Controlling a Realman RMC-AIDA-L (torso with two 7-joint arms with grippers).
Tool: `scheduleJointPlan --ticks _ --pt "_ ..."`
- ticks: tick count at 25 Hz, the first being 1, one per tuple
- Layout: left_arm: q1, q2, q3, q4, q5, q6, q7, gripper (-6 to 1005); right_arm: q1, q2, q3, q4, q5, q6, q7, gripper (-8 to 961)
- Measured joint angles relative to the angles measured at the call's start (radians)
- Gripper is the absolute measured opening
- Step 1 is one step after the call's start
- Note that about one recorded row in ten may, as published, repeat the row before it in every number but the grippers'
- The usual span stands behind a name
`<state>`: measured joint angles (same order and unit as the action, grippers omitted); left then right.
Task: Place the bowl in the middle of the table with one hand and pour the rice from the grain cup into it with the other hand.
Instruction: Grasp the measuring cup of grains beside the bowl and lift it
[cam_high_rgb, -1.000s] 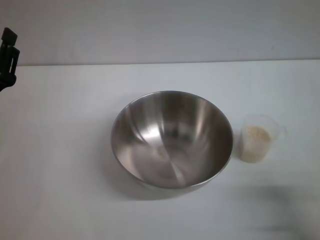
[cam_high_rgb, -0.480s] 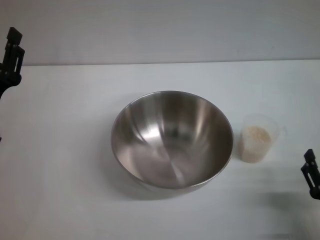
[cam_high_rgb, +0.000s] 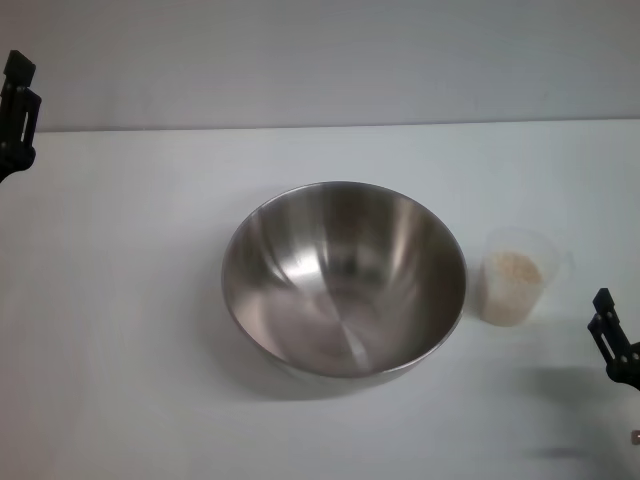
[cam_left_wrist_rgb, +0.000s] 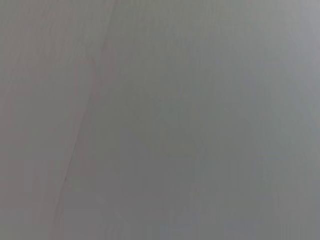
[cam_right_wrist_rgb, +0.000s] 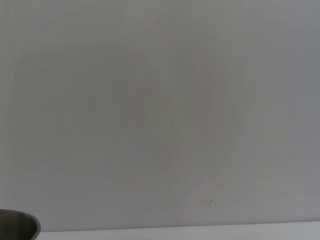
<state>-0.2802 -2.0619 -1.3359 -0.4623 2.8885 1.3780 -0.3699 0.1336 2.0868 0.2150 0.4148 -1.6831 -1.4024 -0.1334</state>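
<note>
Right now the bowl (cam_high_rgb: 343, 278) sits mid-table (cam_high_rgb: 120, 300), empty, nothing holding it. Grain cup (cam_high_rgb: 517, 276) stands upright just beside it toward the right edge, apart from the rim by a thin gap, rice (cam_high_rgb: 512, 285) filling most of it.

My right pincer (cam_high_rgb: 612, 342) is at the right edge, near the front corner, short of the cup and holding nothing. It's open. Left pincer (cam_high_rgb: 17, 115) is off by the far left corner, idle; it's partly open.

Risks as I see them:
- Cup is light, clear plastic, holding rice. A sideways nudge on approach likely tips it and spills grains on the table.
- Cup is close to the bowl, so a wide approach may knock the bowl off centre.
- Squeezing thin plastic too hard could deform it or pop it loose.
- Pouring too fast, grains may bounce off the steel.

No brands, labels or readable writing anywhere; any graduations on the cup aren't legible.
</note>
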Motion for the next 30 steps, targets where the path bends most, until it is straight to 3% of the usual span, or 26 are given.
scheduleJointPlan --ticks 30 --pt "0.003 -0.001 0.000 -0.002 0.000 0.028 -0.009 486 0.106 0.000 0.012 -0.073 0.000 0.137 0.000 726"
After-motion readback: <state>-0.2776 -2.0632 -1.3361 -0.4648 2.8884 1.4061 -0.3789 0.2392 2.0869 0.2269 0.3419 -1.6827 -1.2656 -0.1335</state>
